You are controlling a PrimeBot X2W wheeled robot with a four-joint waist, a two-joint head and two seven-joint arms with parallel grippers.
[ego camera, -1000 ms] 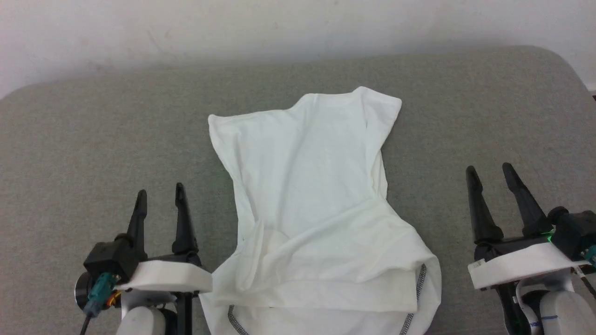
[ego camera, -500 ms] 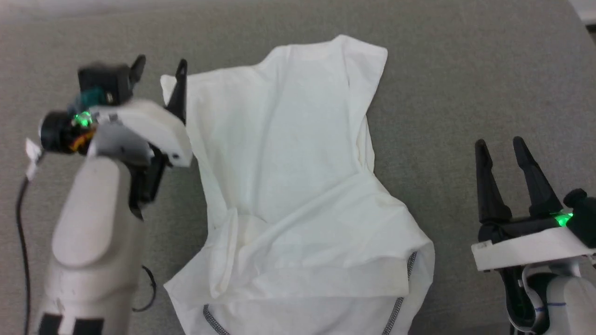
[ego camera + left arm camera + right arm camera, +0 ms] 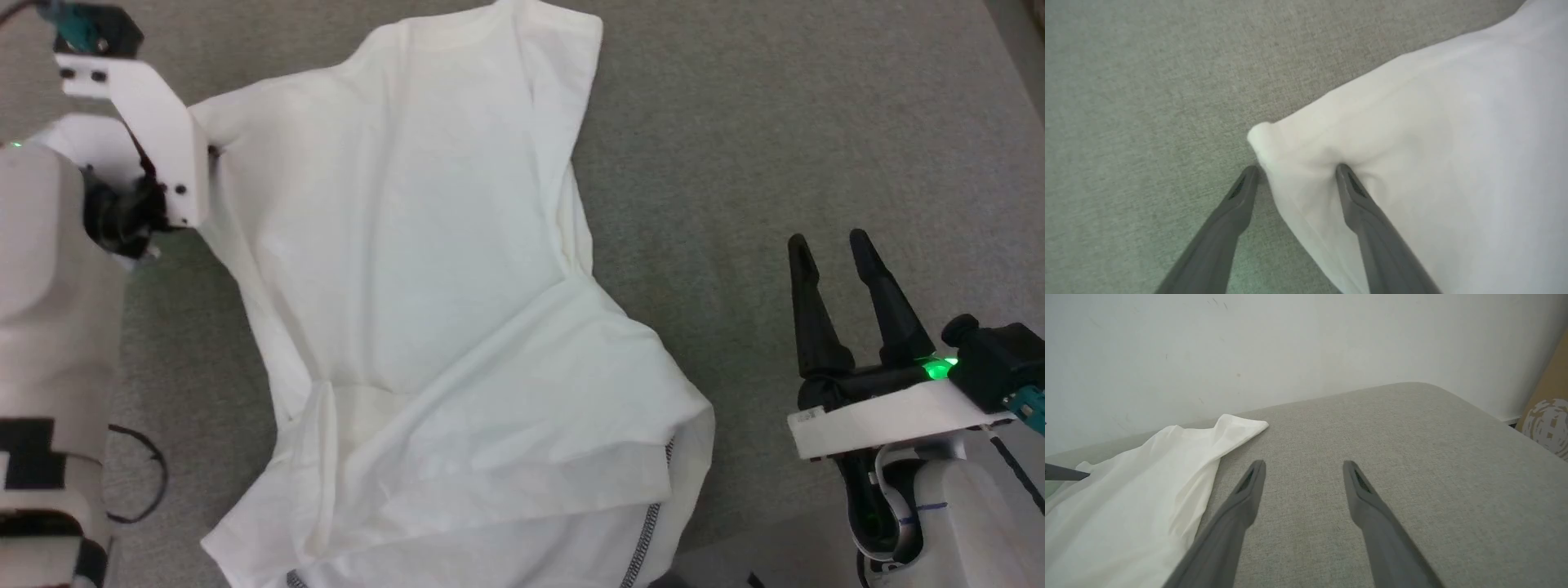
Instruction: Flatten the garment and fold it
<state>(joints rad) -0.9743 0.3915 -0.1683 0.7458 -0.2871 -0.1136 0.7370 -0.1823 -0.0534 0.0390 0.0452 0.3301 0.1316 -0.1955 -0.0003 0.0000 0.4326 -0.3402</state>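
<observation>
At the far left corner of the garment (image 3: 408, 286), the left gripper (image 3: 1297, 168) is now positioned with its jaws wide apart. One second earlier it was parked at the near left of the grey padded surface (image 3: 775, 122), clear of the fabric. Half a second earlier it was caught in mid-reach beside the far left edge. The head view has also been tilted down and forward in that interval, so the apparent shift of the garment is to be attributed to the camera, not to the cloth.

In the left wrist view the corner (image 3: 1265, 139) is straddled. One of the fingers (image 3: 1359, 200) is pressed into the fabric, where a shallow dent is formed around its tip. The other is set on the bare surface just beside the edge. Nothing is gripped yet.

The right gripper (image 3: 826, 238) has been left at the near right, fully spread, empty and well apart from the garment.

The garment lies on the surface, centre to left, partly spread, with its near portion bunched and doubled over. Flattening is judged to be at the point of first grasp: closure on the corner is required next, so that it can be drawn outward. A pinch that catches only the top layer is regarded as the main risk.
</observation>
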